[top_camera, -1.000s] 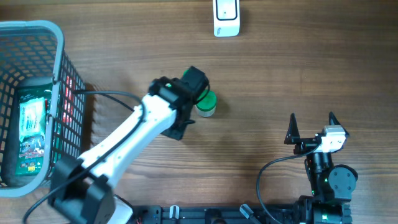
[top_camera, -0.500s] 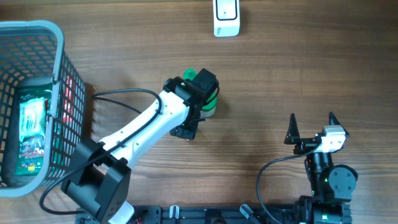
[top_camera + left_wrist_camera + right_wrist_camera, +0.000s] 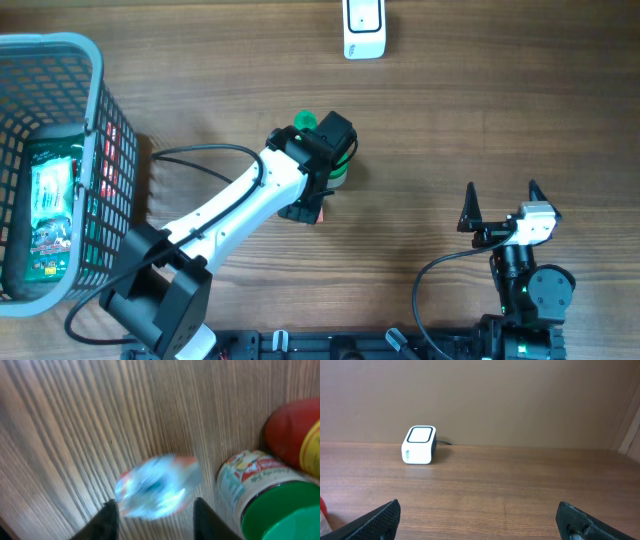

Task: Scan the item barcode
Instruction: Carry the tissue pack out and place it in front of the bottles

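The item, a blurred pale blue and white packet [image 3: 157,485] with red edges, shows against the wood just past my left fingertips, with nothing gripping it. My left gripper [image 3: 156,515] is open, its dark fingers [image 3: 107,520] apart on either side of the packet. From overhead the left gripper [image 3: 335,140] hangs over mid-table and hides the packet. The white scanner [image 3: 363,28] stands at the far edge, also visible as the scanner [image 3: 419,444] ahead of my right gripper [image 3: 482,522]. That right gripper [image 3: 500,205] is open and holds nothing.
A jar with a green lid [image 3: 265,502] stands right of the packet, touching a red container with a yellow label [image 3: 292,435]. The jar [image 3: 342,168] peeks out beside the left gripper. A grey mesh basket [image 3: 95,60] holding packaged goods fills the left side.
The left arm has swung right and slightly down, ending over the packet. The right arm has not moved.
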`<state>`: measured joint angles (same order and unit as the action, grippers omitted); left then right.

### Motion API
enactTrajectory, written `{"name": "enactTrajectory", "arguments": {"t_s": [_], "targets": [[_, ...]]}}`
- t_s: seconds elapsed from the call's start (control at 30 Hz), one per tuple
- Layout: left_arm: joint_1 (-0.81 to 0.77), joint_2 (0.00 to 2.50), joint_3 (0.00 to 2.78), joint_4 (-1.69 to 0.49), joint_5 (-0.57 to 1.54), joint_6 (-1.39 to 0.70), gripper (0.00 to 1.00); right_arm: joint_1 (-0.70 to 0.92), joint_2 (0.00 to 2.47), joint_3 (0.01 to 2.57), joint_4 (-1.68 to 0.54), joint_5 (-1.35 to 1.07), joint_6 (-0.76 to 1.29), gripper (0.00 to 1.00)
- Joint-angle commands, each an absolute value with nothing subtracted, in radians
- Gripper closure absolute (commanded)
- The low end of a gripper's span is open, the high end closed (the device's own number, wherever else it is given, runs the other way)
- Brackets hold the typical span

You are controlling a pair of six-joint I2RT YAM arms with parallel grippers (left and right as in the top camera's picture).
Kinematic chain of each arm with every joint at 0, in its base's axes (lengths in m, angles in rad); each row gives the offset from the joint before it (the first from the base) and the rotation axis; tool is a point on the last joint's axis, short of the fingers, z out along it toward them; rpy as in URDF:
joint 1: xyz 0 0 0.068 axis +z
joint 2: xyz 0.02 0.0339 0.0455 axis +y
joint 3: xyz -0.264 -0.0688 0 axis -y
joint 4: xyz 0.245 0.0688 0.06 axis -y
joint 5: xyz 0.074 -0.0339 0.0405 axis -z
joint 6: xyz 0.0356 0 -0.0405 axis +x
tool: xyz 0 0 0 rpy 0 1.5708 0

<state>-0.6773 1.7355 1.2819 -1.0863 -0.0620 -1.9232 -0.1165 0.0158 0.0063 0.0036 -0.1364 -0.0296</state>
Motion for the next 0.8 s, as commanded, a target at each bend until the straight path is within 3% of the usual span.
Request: {"name": "enactTrajectory", "arguments": {"t_s": [0.0,0.2,0.33,0.77], "targets": [[-0.693,1.737,1.277,-1.08,-0.072,-1.877,0.41,-0.113,0.014,0.005,0.007,-0.127,-0.019,0.0],[-0.693,1.737,1.277,-1.076,-0.051,-1.858,0.14,-0.113,0.014,0.005,0.007,-0.127,-0.019,0.0],[-0.692,1.737,1.278,-1.076,-0.022,-1.839,0.07,-0.113,0.014,0.005,0.007,-0.127,-0.019,0.0],[-0.692,1.676,1.278,-1.182,0.064,-1.836,0.04,-0.113,0.014,0.005,0.007,-0.127,-0.019,0.0]]}}
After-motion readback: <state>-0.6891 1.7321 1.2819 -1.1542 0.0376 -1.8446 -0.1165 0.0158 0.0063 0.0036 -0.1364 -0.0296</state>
